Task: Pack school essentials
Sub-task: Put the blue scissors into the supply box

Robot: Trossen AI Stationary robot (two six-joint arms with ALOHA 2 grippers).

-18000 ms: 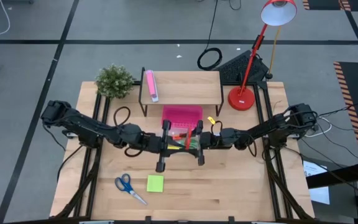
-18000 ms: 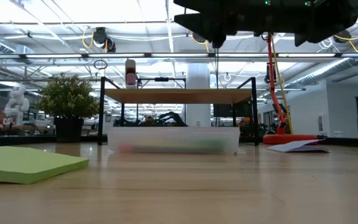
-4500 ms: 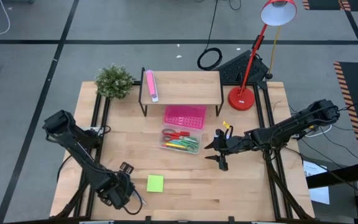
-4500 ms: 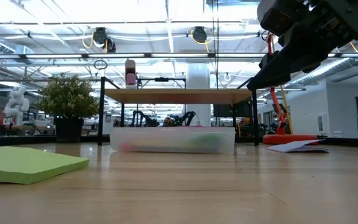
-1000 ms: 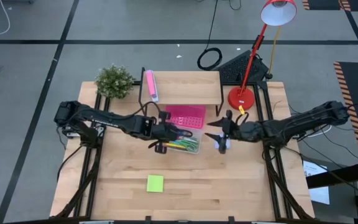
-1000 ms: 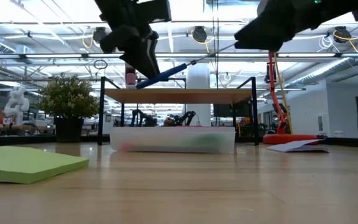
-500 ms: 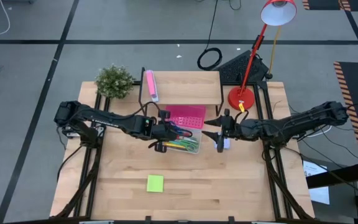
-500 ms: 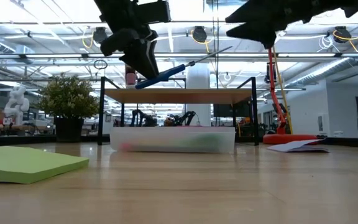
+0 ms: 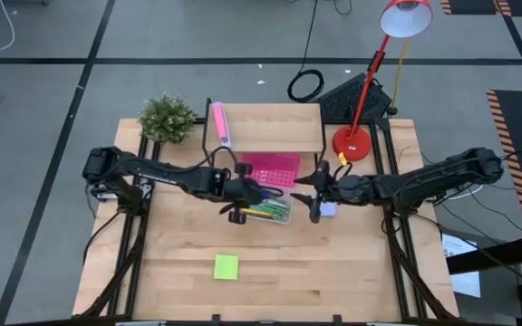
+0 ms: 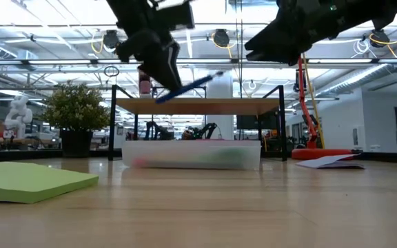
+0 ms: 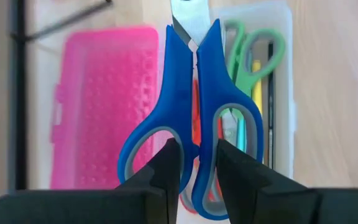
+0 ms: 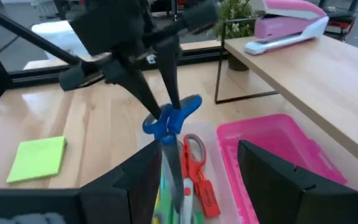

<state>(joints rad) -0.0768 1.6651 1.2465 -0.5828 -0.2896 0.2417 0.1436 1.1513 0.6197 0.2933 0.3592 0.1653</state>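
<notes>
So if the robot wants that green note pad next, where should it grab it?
Probably by two opposite edges, coming straight down from above. The lime-green note pad lies flat on the table with open wood all around it, so a pincer could straddle it; from the side, its low profile offers little to pinch.

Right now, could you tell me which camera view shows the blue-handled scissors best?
The left wrist view: the blue-handled scissors fill it, handles pinched in the left gripper above the clear box. The right wrist view shows them smaller, blades pointing down. The low view shows a tilted blue streak; the high view barely shows them.
</notes>
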